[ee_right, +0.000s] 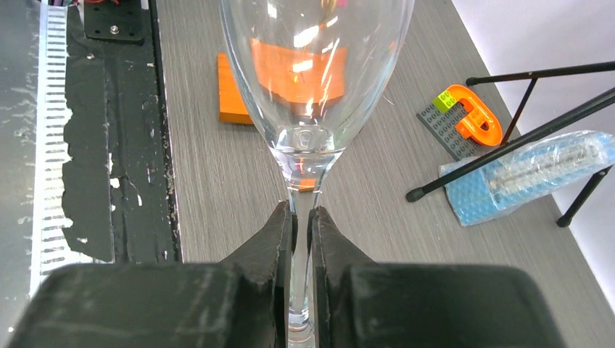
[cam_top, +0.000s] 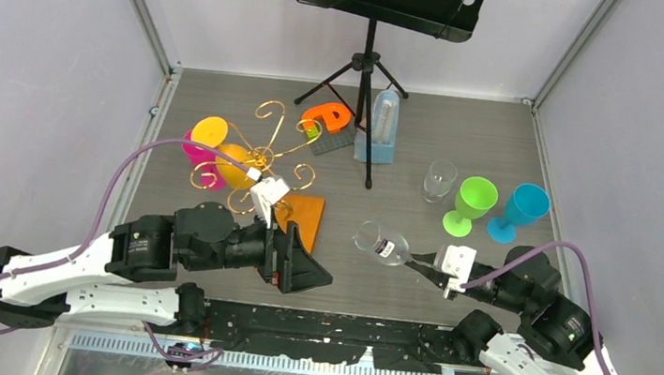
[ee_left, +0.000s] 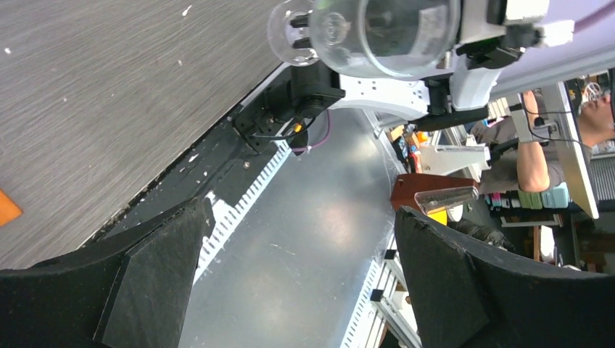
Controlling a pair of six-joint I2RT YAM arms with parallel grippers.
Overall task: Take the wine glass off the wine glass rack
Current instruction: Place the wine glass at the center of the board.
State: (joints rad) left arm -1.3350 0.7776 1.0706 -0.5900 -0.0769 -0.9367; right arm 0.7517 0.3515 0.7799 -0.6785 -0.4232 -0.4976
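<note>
Clear wine glass (cam_top: 383, 243) sits just right of centre in the overhead view, off the rack (cam_top: 261, 156) and well apart from it. It is tipped almost level, with its bowl pointing toward the left of the frame. The right fingers (ee_right: 289, 235) are clenched on its thin stem, one on each side. In the right wrist view the bowl fills the top centre of the frame, with the grey desk (cam_top: 466, 137) below it.

The rack stands left of centre in the overhead view: a tree of gold wire arms with curled ends on a flat orange base (cam_top: 305, 211). A pink cup (cam_top: 189, 148) and two yellow cups sit among its arms on the left side.

The left fingers (cam_top: 300, 269) are spread wide and grasp nothing. They sit just below the orange base in the overhead view. In the left wrist view the two black pads frame the lower corners, and the held glass shows at the top.

Right of centre on the desk stand a second clear glass (cam_top: 440, 179), a green glass (cam_top: 473, 204) and a blue glass (cam_top: 519, 209), close together. A black music stand (cam_top: 371, 60) rises at the top centre. Near its legs lie an orange toy (cam_top: 329, 115) and a blue wrapped package (cam_top: 382, 127).
</note>
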